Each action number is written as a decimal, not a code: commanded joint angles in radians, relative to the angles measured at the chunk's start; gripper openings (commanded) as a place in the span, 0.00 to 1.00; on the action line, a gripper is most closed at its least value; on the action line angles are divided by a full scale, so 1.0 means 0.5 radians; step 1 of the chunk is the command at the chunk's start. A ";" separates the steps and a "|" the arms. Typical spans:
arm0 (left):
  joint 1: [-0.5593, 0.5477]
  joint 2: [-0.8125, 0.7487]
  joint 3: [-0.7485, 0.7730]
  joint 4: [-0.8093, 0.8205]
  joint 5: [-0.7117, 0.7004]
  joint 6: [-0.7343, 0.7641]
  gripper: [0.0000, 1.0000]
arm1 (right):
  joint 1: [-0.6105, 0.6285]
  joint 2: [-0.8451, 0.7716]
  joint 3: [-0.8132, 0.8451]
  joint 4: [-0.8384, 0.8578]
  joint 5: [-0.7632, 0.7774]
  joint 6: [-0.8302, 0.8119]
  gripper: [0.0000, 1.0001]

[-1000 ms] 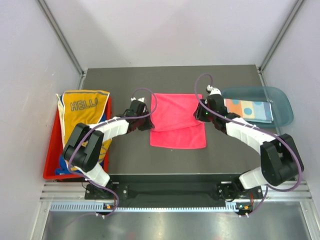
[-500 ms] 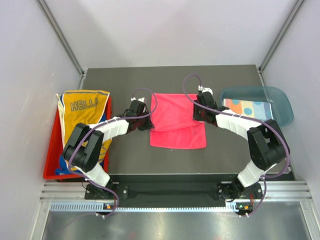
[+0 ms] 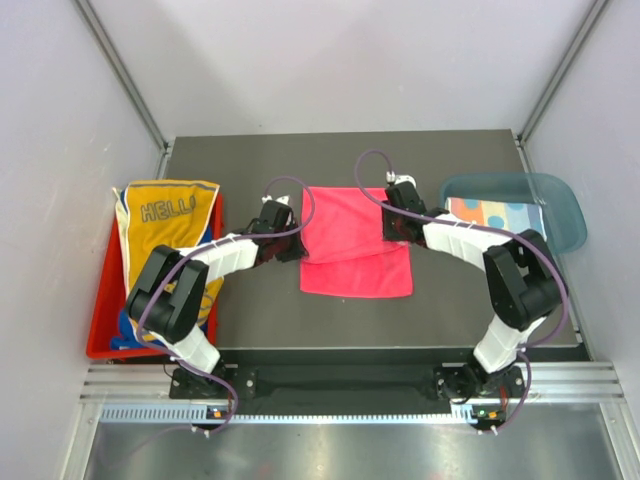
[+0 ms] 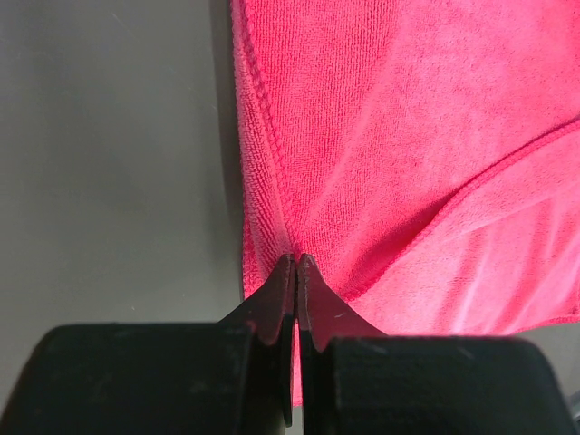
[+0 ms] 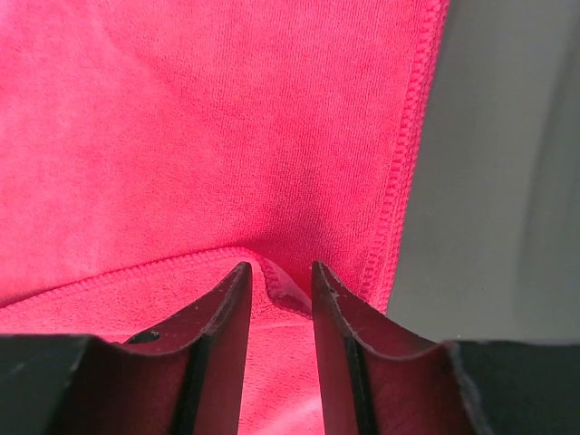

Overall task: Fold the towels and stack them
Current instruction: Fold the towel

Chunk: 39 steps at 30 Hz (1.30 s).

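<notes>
Right side | my right gripper (image 5: 277, 270) has shifted left, away from the translucent teal plastic bin (image 3: 562, 204) | fingers now straddle a raised fold of the hot pink terry towel (image 3: 352, 262) by its right hem

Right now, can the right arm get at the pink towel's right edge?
Probably yes: the right gripper straddles a raised fold of the pink towel by its right hem, jaws apart, nothing blocking.

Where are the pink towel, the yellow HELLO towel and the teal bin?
pink towel (image 3: 355, 275), top view, on its near layer.
yellow HELLO towel (image 3: 140, 235), top view, below the lettering.
teal bin (image 3: 572, 205), top view, its right rim.
</notes>
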 commanded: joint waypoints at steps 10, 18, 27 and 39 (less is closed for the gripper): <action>-0.011 0.016 0.041 0.011 -0.025 0.022 0.00 | 0.042 0.012 0.092 -0.026 0.065 -0.051 0.12; -0.014 -0.085 0.053 -0.105 -0.077 0.016 0.00 | 0.042 -0.142 0.022 -0.050 0.077 -0.057 0.00; -0.017 -0.266 -0.008 -0.176 -0.114 -0.002 0.00 | 0.039 -0.310 -0.104 -0.044 0.077 -0.036 0.00; -0.035 -0.346 0.108 -0.256 -0.160 0.022 0.00 | 0.023 -0.427 -0.092 -0.068 0.104 -0.036 0.00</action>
